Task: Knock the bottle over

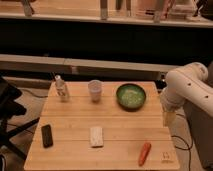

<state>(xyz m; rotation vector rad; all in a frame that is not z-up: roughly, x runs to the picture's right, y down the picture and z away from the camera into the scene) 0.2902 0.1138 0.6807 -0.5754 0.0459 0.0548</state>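
A small clear bottle (61, 89) with a white label stands upright at the back left of the wooden table (75, 125). My white arm (187, 87) comes in from the right. Its gripper (169, 118) points down at the table's right edge, beside the green bowl and far to the right of the bottle. It holds nothing that I can see.
A white cup (95, 90) stands right of the bottle, then a green bowl (131, 96) with food. A black flat object (47, 135), a white packet (96, 136) and a carrot (144, 153) lie near the front. A dark chair (9, 107) stands at the left.
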